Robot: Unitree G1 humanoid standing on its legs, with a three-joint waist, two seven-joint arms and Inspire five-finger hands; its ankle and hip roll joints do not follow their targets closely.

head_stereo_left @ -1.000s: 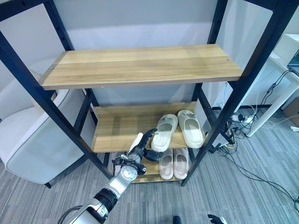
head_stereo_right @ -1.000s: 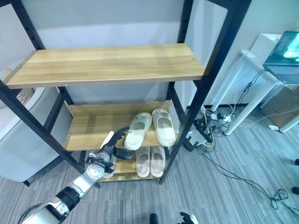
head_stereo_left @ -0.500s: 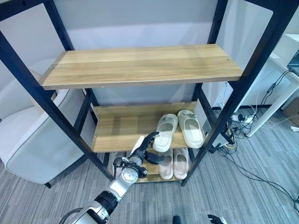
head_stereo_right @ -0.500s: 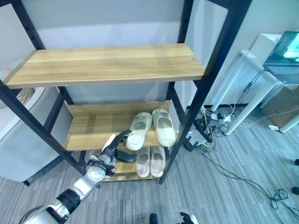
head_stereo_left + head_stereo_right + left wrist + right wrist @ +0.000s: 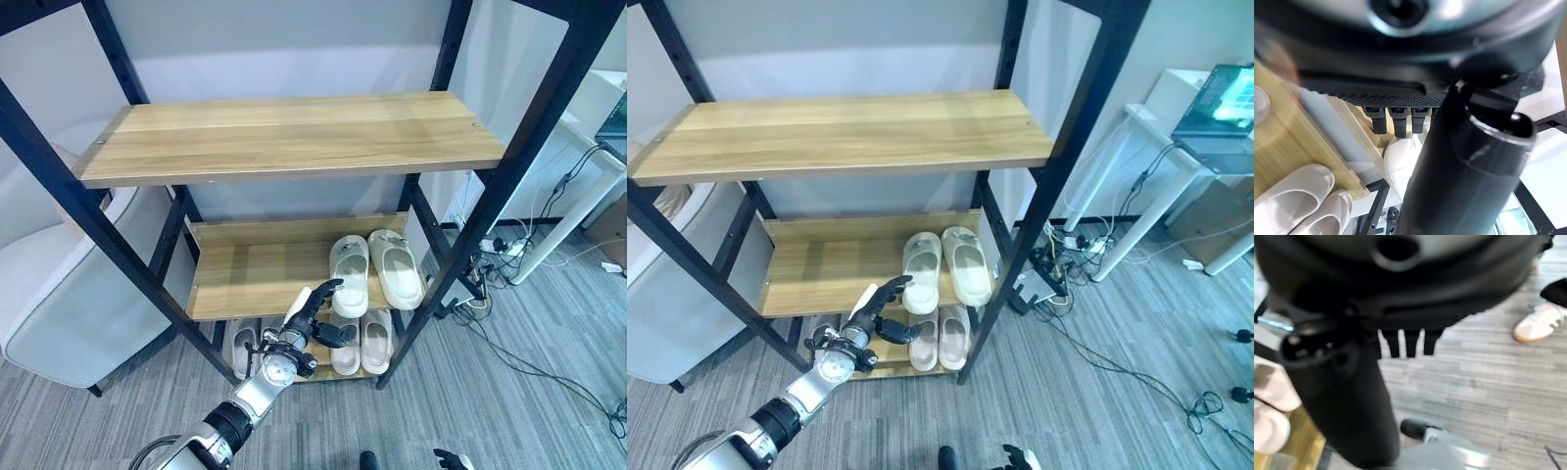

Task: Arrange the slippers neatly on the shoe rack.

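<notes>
Silver-grey arm; dark left hand (image 5: 306, 323), white-covered back.

you have one shoe rack (image 5: 460, 147) with three wooden shelves. two off-white slippers (image 5: 375, 269) sit side by side on the middle shelf (image 5: 245, 274). on the bottom shelf you can count two pinkish slippers (image 5: 364, 343), plus two more pale slippers (image 5: 243, 343) partly hidden to their left. one white armchair (image 5: 59, 304) stands left of the rack, and one white desk (image 5: 1161, 147) to its right.
</notes>
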